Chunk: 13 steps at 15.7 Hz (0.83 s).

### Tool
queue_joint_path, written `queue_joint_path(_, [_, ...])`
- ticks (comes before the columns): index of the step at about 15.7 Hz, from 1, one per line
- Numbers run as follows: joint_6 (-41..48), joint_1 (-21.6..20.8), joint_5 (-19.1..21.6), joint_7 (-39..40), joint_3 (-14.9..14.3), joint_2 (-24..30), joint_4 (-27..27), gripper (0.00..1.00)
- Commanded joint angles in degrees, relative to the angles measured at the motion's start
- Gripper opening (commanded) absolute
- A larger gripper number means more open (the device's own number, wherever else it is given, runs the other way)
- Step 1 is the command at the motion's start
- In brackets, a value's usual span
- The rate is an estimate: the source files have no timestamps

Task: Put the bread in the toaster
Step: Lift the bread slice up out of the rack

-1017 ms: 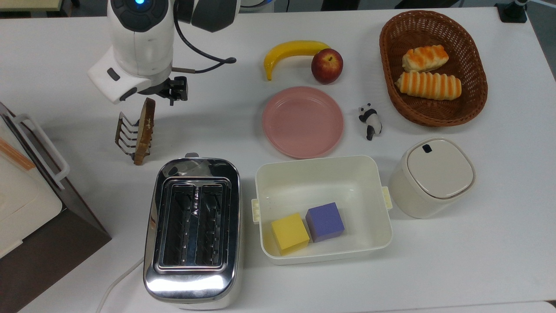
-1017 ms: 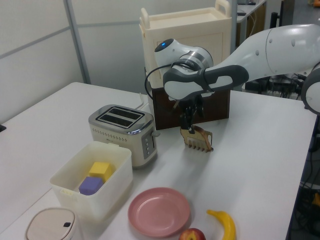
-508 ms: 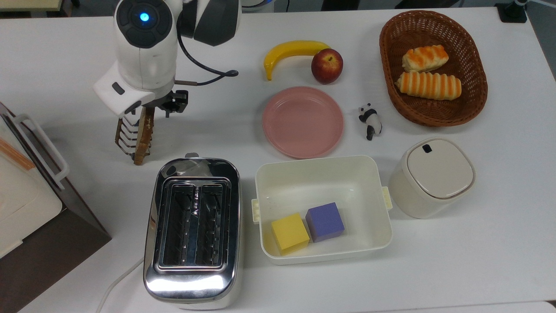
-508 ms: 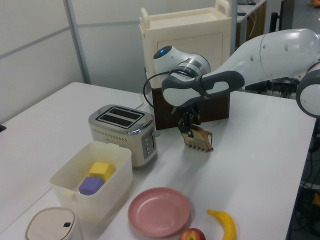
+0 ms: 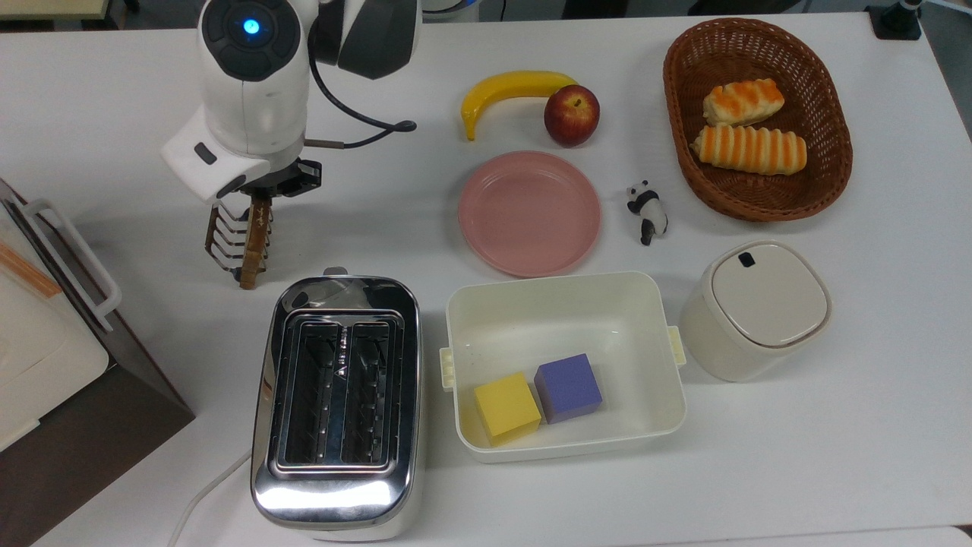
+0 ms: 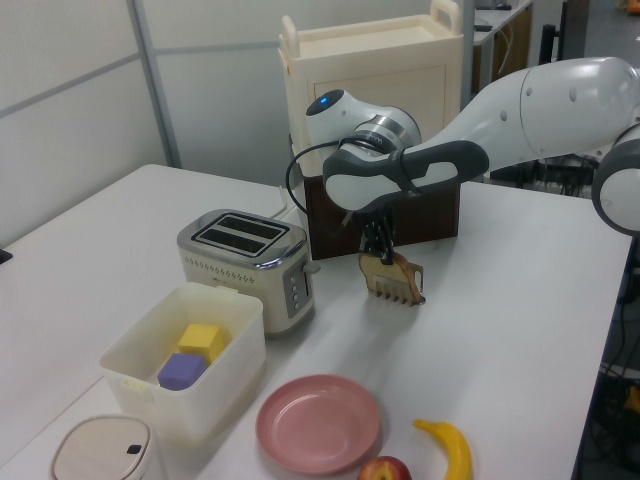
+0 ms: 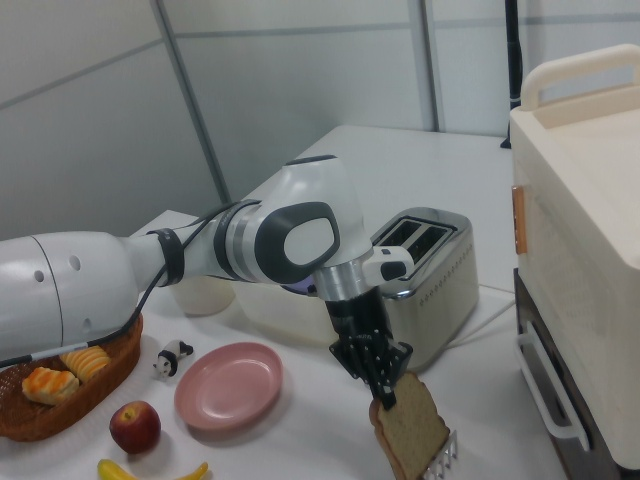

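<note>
The hand (image 7: 383, 392) pinches the top edge of the bread (image 7: 412, 426), which stands upright directly beneath it in the wire rack (image 5: 225, 237); the toaster (image 5: 336, 400) sits near the hand on the counter (image 5: 835, 425).

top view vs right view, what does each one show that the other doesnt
The top view alone gives the white bin with a yellow cube and a purple cube, and looks straight down into the toaster slots. The right view alone gives the flat speckled face of the bread. Both share the tool at the top edge of the bread, the wire rack, the pink plate, the apple, the panda figure and the basket.
</note>
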<state>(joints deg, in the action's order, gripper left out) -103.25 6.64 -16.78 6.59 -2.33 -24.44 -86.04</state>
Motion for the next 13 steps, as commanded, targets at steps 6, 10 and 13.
queue_joint_path(6, [-0.55, -0.48, -0.09, 2.46, -0.4, 4.31, -0.53, 0.07])
queue_joint_path(10, [-0.47, -0.48, -0.01, 2.29, -0.31, 5.98, -0.53, 0.05])
queue_joint_path(13, [1.54, -0.48, 0.34, 2.2, -0.31, 7.04, 2.18, 0.05])
